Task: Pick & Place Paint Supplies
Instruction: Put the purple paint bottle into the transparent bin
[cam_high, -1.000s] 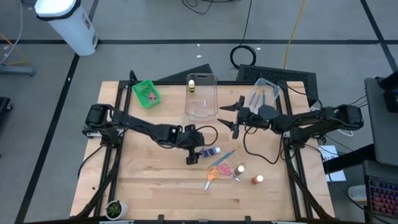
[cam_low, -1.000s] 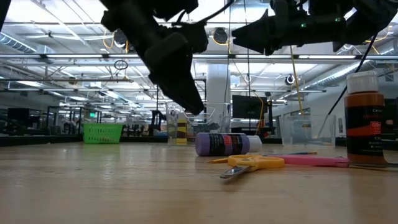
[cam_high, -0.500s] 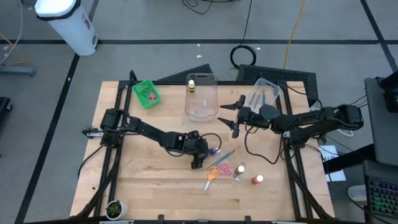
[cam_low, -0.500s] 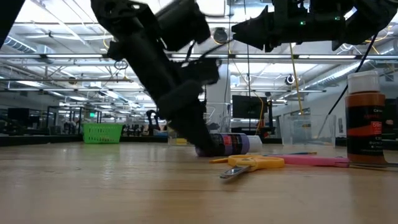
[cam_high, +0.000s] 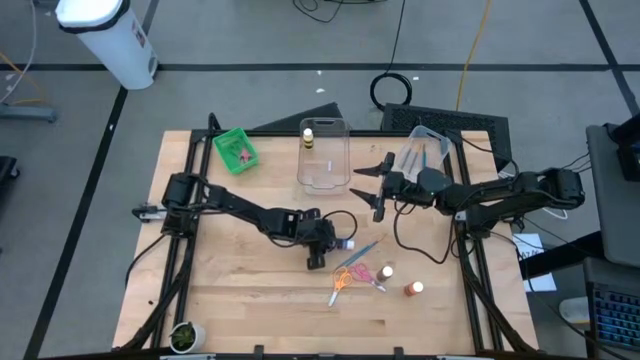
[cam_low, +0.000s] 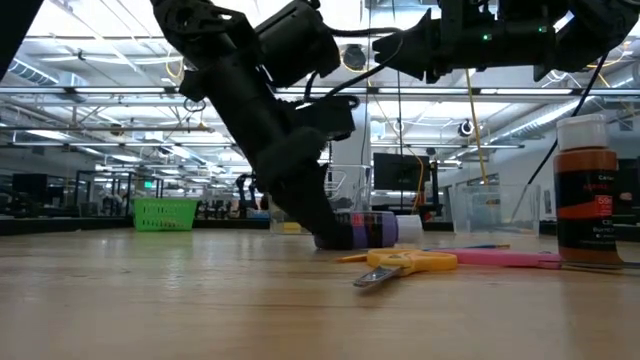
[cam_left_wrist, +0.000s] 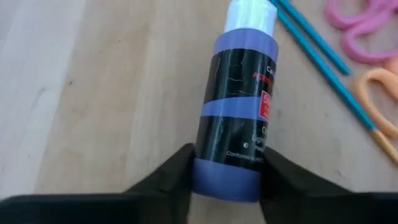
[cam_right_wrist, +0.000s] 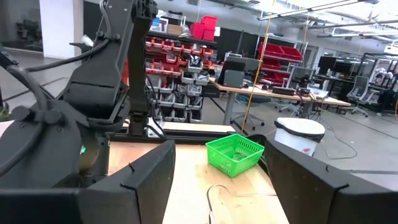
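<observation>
Lying on its side near the middle of the desk (cam_high: 230, 300), the purple paint bottle (cam_left_wrist: 239, 106) has its long axis level with the wood; its white cap (cam_left_wrist: 251, 14) points away from the left hand (cam_left_wrist: 227, 177) and toward the blue paintbrush (cam_left_wrist: 326, 68), while its base sits between that hand's two dark fingers (cam_left_wrist: 171, 177). Those fingers press against both sides of the bottle's base, so the left hand is closed around it with the bottle resting on the desk. In the high view the left hand (cam_high: 322, 243) is low over the desk centre, the cap showing just beside it. The orange-handled scissors (cam_low: 405, 263) and pink-handled scissors (cam_low: 500, 259) lie flat close by, blades toward the near desk edge. A red-brown paint bottle (cam_low: 587, 190) stands upright, cap up, toward the right side. The right hand (cam_high: 376, 187) hangs above the desk beside the clear tub (cam_high: 323, 155), holding nothing, fingers moderately apart. A yellow bottle (cam_high: 308, 135) stands in that tub. The green bin (cam_high: 235, 150) sits at the far left corner.
</observation>
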